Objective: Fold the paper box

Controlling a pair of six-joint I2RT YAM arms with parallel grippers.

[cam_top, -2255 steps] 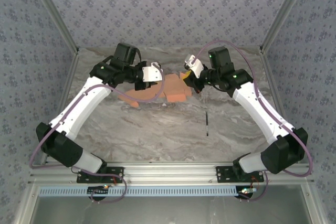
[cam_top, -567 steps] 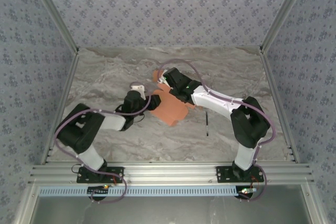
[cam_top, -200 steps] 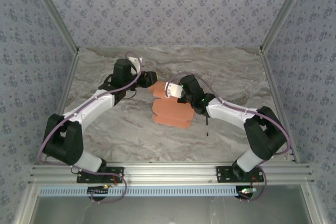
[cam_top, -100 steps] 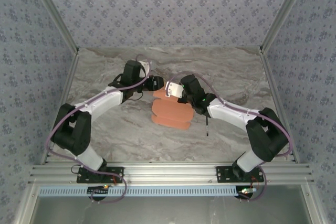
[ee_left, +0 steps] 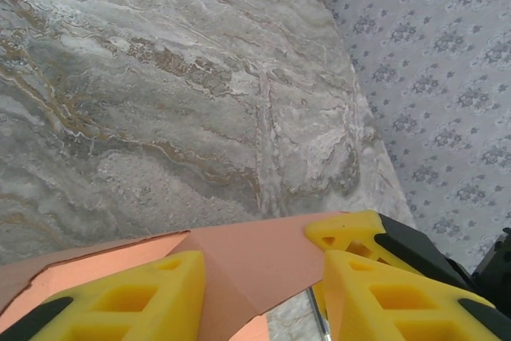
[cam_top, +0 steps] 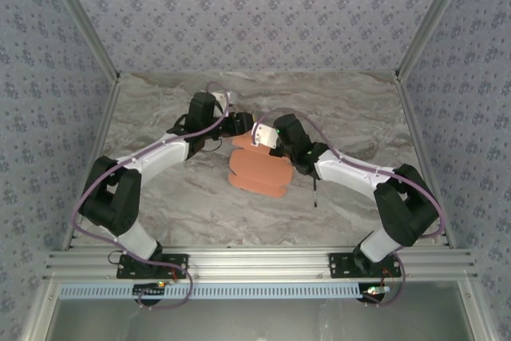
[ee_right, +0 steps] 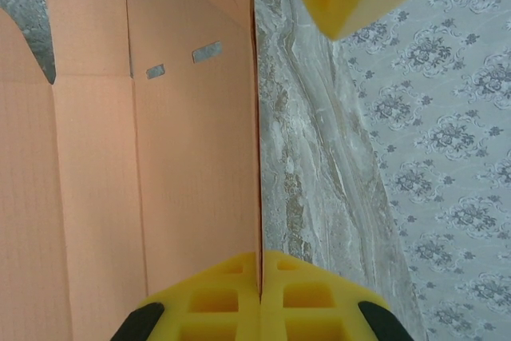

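Observation:
The paper box (cam_top: 259, 172) is salmon-orange card, partly folded, in the middle of the marble table. My right gripper (cam_top: 261, 140) sits at its far edge. In the right wrist view this gripper (ee_right: 259, 275) is shut on the thin edge of a panel (ee_right: 196, 157) that has two small slots. My left gripper (cam_top: 242, 126) hovers just left of it, at the box's far end. The left wrist view has this gripper (ee_left: 263, 293) open, with a creased flap (ee_left: 255, 257) lying between its yellow fingers (ee_left: 120, 301). A yellow finger of the right gripper (ee_left: 351, 233) touches the flap's corner.
A thin dark pen (cam_top: 315, 189) lies on the table just right of the box, under the right forearm. Patterned walls (cam_top: 255, 5) enclose the table on three sides. Bare marble (cam_top: 200, 205) stretches in front of the box.
Over the last second the left gripper has moved slightly right at the box's far end beside the right gripper. The box has shifted slightly left. The right gripper has kept its hold.

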